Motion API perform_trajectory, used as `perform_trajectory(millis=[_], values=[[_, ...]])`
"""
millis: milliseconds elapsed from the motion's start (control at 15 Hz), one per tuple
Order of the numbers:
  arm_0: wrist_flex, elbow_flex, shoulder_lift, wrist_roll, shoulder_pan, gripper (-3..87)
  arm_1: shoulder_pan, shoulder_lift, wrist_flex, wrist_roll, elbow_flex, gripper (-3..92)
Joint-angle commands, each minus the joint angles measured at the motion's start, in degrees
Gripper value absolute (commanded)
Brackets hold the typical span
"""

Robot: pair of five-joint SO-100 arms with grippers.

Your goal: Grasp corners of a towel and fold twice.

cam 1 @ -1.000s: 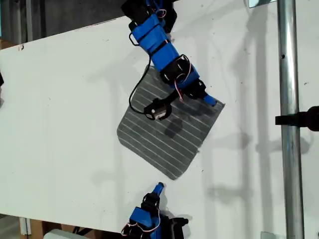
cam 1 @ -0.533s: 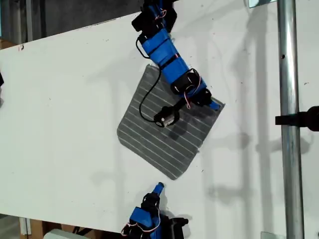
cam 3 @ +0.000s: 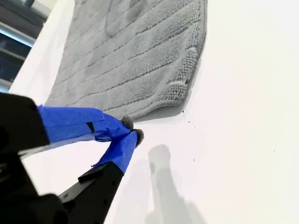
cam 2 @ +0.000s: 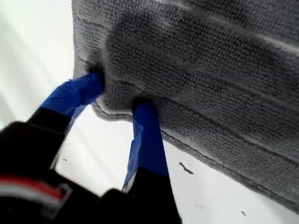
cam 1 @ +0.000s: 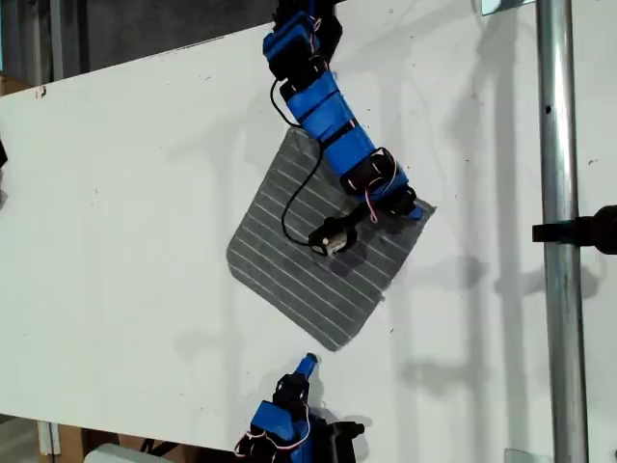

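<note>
Your first pincer (cam 2: 119, 93) straddles a corner (cam 2: 100, 109) of the dark grey striped cloth towel (cam 1: 323, 246), blue tips spread for the pinch. It lies flat on the white table (cam 1: 125, 212). Your second pincer (cam 3: 131, 130), pressed together, waits beside another corner.

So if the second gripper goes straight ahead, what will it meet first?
Probably the towel: my second gripper, shut, points at its near corner across a bare strip of table.
</note>
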Motion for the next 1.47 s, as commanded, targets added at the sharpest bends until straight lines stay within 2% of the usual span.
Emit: perform_trajectory(millis=[0,400,533,600,733,800,933,1067,1133,1200,1267,1400], values=[[0.26,0.44,0.18,-0.26,-0.70,-2.8,1.14,-1.93,-1.41,-0.53,0.62,0.7],[-0.88,0.35,0.18,-2.02,-0.62,-2.8,0.79,-1.32,-0.53,-0.53,1.05,-0.2],[-11.07,-4.75,-0.18,2.90,0.09,-2.9,0.97,-0.97,-0.09,-0.88,1.14,-0.2],[-10.99,-10.90,-5.27,2.72,-0.18,-2.9,0.97,-0.35,-0.09,-0.79,1.49,-0.2],[-10.55,-27.77,-28.39,4.31,1.58,-2.9,1.23,0.62,-0.09,-0.88,1.58,-0.2],[-8.17,-36.91,-39.46,5.80,2.64,-2.9,1.41,0.97,0.18,-1.14,1.67,-0.2],[1.85,-54.05,-57.04,10.28,2.99,-2.9,1.67,1.49,0.35,-1.14,1.76,-0.2],[10.28,-65.92,-68.73,18.98,2.02,-2.9,1.58,1.93,0.09,-1.14,1.76,-0.2],[12.74,-70.58,-73.39,23.29,1.93,0.4,1.58,2.02,0.00,-1.05,1.76,-0.2],[14.59,-74.36,-76.46,24.35,1.93,22.8,1.41,2.20,-0.18,-0.97,1.76,-0.2],[14.94,-76.64,-77.96,27.25,1.76,29.2,1.32,2.29,-0.44,-0.88,1.76,-0.2],[16.00,-77.70,-80.16,30.85,-0.09,32.6,1.05,2.55,-0.53,-0.62,1.76,-0.2]])
